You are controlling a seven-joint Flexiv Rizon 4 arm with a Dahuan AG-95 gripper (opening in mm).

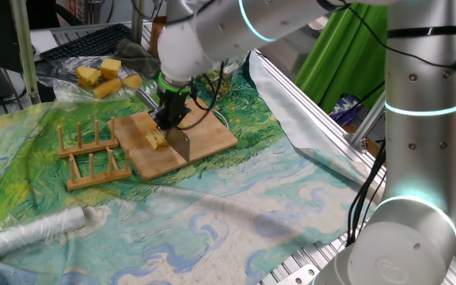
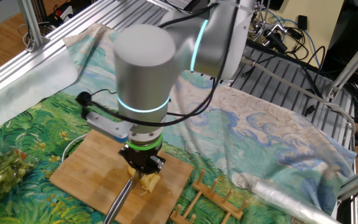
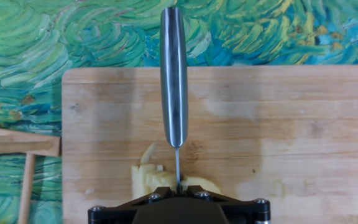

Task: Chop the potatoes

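One fixed view: a knife (image 1: 179, 141) is held upright by the gripper (image 1: 170, 115), fingers pinched on the top of its blade; the potatoes (image 1: 156, 140) lie under the blade on the board (image 1: 204, 141).
Other fixed view: the potatoes (image 2: 146, 181) are seen directly below the gripper (image 2: 141, 163), partly sliced.
Hand view: the blade edge (image 3: 178, 168) is seen meeting the potatoes (image 3: 151, 177) just ahead of the fingers.
Advice: the blade is best kept vertical and pressed straight down to the board, then shifted slightly sideways for an even slice.

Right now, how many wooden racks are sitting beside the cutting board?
1. One wooden rack lies left of the cutting board. The arm may hide others.
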